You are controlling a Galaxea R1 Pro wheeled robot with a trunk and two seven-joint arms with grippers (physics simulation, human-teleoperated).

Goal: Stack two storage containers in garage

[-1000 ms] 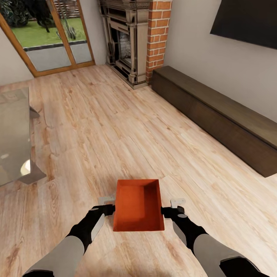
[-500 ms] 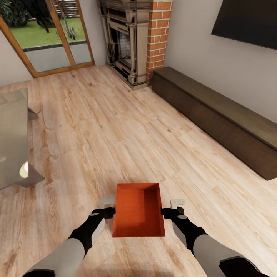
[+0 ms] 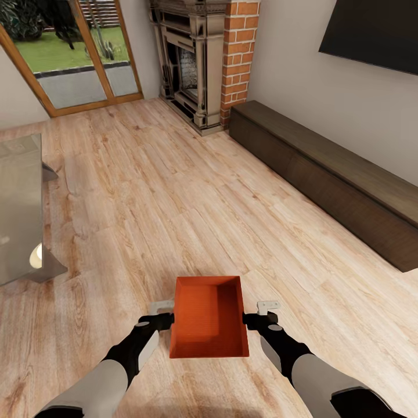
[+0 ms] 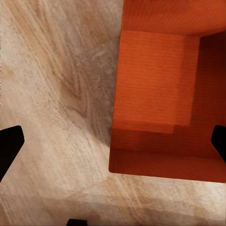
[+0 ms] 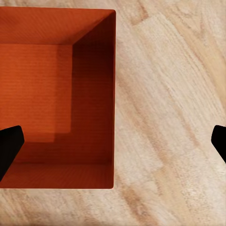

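The orange bin [image 3: 209,316] sits low in the head view, open side up, between the left gripper [image 3: 158,318] and the right gripper [image 3: 259,317], with the wood plank floor [image 3: 174,191] of the living room under it. Each gripper meets a side wall of the bin, yet the fingertips themselves are hidden there, and whether the bin rests on the planks or hangs just above them cannot be told. In the left wrist view the left gripper [image 4: 113,143] shows two dark fingertips spread wide to opposite edges, one over bare planks and one at the bin [image 4: 165,94] near its wall — wide apart, closed on nothing that can be seen. The right wrist view gives the same for the right gripper [image 5: 113,141]: one tip over the bin [image 5: 56,94] inside its rim, the other over the floor [image 5: 169,94], wide apart. Both wrist views cut the bin off at an edge, but they show its plain, empty inside and a shadowed step along the bottom that the head view renders only faintly. Farther off, a brick fireplace [image 3: 206,58] stands by a glazed door [image 3: 81,52], a long dark low cabinet [image 3: 331,174] runs along the wall and leaves the frame at the right, a black panel [image 3: 371,35] is cropped at the top corner, and a grey glass-topped table [image 3: 20,203] is cropped at the left. No writing or label is readable on anything.
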